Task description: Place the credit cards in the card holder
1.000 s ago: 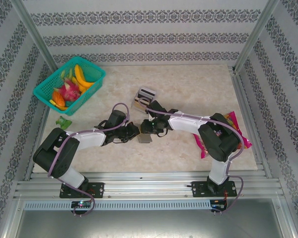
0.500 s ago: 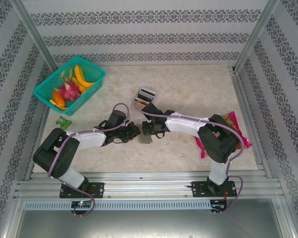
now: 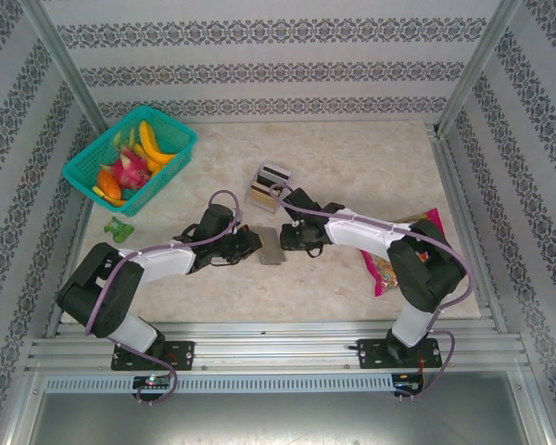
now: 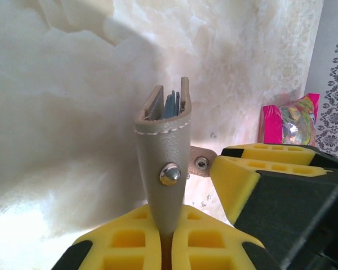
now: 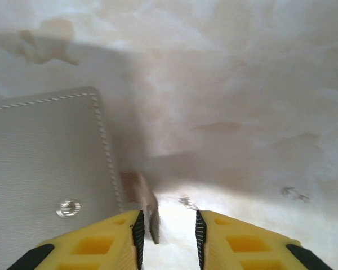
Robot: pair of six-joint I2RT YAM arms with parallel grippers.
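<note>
The card holder, a grey leather sleeve with a metal snap, stands edge-on between the yellow pads of my left gripper, which is shut on its lower end. Thin edges of credit cards show inside its open mouth. In the top view the card holder lies mid-table between my left gripper and right gripper. My right gripper is open just right of the card holder, whose brown strap tab lies beside the left finger.
A small clear tray stands just behind the grippers. A teal basket of toy fruit sits at the back left, with a green piece in front of it. A colourful candy bag lies under the right arm.
My right gripper stayed part open and drew back to the right. The right elbow swung right. The left gripper kept its hold.
</note>
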